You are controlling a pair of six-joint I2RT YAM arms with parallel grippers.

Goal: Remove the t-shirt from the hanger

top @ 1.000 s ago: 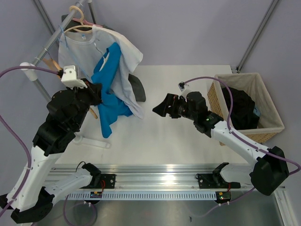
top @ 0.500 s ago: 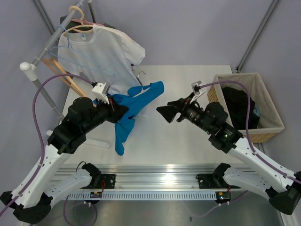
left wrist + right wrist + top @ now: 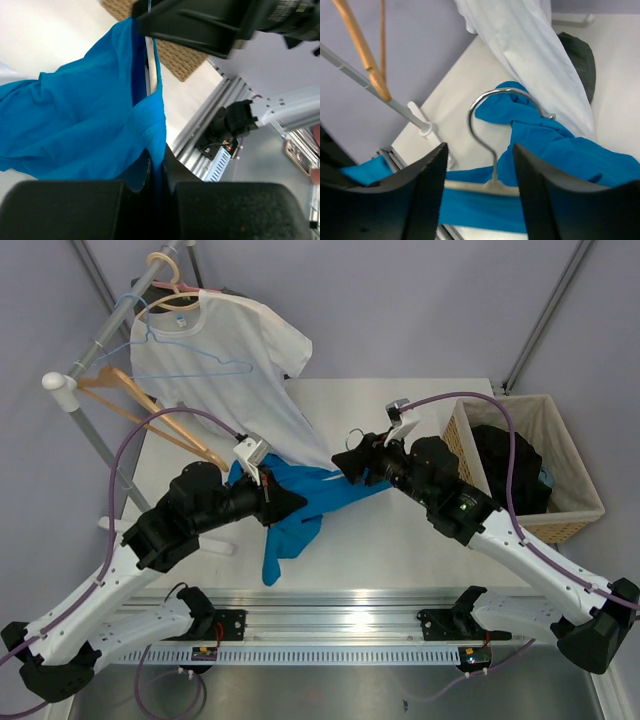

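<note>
Jaws of our left gripper (image 3: 157, 172) pinch the soft, light t-shirt (image 3: 75, 125); our right gripper (image 3: 480, 165) gapes astride the stiff hanger (image 3: 495, 186), where we'd grip.

Bright, even light, faint shadows; wrist views blur up close.

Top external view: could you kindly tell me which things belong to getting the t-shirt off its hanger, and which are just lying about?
In the job:
blue t-shirt
hanger inside it
left gripper, clamped on the shirt
right gripper, open around the hanger

Lying about:
white t-shirt, hanging up
wooden hangers
wicker basket
dark clothes in it
</note>
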